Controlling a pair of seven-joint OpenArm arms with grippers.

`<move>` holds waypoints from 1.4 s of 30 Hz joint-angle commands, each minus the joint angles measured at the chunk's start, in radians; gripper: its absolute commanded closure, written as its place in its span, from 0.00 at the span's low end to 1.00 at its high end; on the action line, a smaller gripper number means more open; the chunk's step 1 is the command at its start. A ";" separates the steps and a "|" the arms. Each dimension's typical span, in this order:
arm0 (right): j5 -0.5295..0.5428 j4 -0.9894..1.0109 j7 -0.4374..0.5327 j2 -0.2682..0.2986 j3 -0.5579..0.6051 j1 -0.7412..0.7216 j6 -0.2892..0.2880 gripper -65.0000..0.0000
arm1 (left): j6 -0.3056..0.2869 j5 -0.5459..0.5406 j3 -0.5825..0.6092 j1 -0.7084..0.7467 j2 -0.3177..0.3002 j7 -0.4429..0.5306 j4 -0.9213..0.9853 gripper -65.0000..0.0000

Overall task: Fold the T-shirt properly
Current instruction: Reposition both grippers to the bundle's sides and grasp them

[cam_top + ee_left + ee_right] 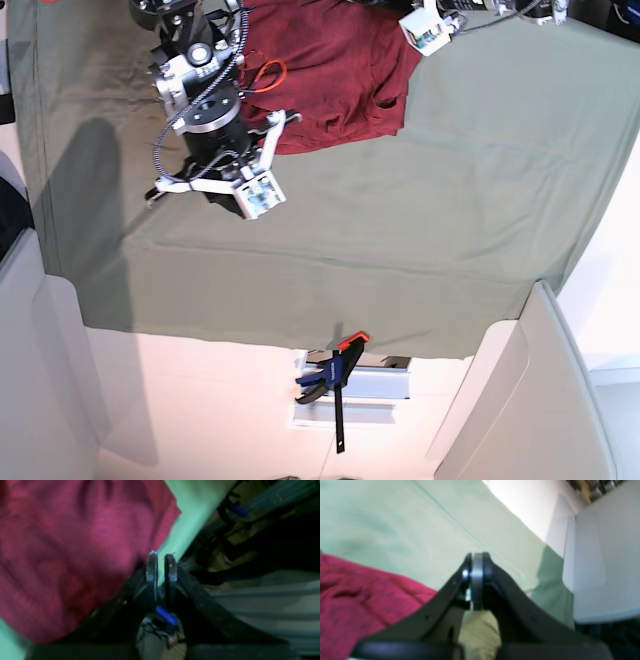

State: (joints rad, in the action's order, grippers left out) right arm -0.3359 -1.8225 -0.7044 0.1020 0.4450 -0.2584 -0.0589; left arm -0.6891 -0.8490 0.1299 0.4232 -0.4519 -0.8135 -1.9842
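T-shirt (330, 75) crumpled on green cloth (420, 200); left tool (161, 560) narrow gap, empty; right tool (477, 562) closed, empty

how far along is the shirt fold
Partly done at best: the T-shirt lies bunched at the green cloth's far edge, not a neat fold. In hand: nothing, left gripper nearly shut and right gripper shut, both empty. Left: flatten and fold.

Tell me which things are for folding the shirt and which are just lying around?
For the job:
- crumpled dark red soft T-shirt
- left gripper
- right gripper

Just lying around:
- big sage-green cloth spread under the shirt
- blue and orange bar clamp near the cloth's edge
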 commanded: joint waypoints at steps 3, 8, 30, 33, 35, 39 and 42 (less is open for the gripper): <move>0.070 0.067 0.070 -0.005 -0.070 -0.040 -0.041 1.00 | -0.009 0.064 0.042 -0.011 0.013 0.055 -0.025 0.93; 0.128 0.312 0.132 -0.005 -0.104 -0.120 -0.157 1.00 | -0.009 0.159 0.116 -0.013 0.036 0.062 -0.022 0.93; 0.319 0.584 0.158 -0.011 -0.104 -0.245 -0.295 1.00 | -0.009 0.424 0.124 -0.074 -0.056 0.164 0.184 0.93; 0.318 0.584 0.159 -0.011 -0.105 -0.245 -0.297 1.00 | -0.009 0.450 0.124 -0.113 -0.063 0.164 0.227 0.93; 0.318 0.584 0.158 -0.011 -0.105 -0.244 -0.297 1.00 | -0.009 0.478 0.124 -0.138 -0.065 0.168 0.272 0.93; 0.318 0.584 0.158 -0.011 -0.105 -0.245 -0.297 1.00 | -0.009 0.480 0.124 -0.197 -0.069 0.191 0.364 0.93; 0.318 0.584 0.159 -0.011 -0.105 -0.245 -0.297 1.00 | 0.005 0.480 0.124 -0.243 -0.079 0.208 0.399 0.93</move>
State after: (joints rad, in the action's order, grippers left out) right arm -0.0216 -1.2221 -0.5655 0.0937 0.3450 -0.4744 -0.3553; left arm -0.7948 -0.4747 0.2676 0.1978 -0.5083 -0.5484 -1.5932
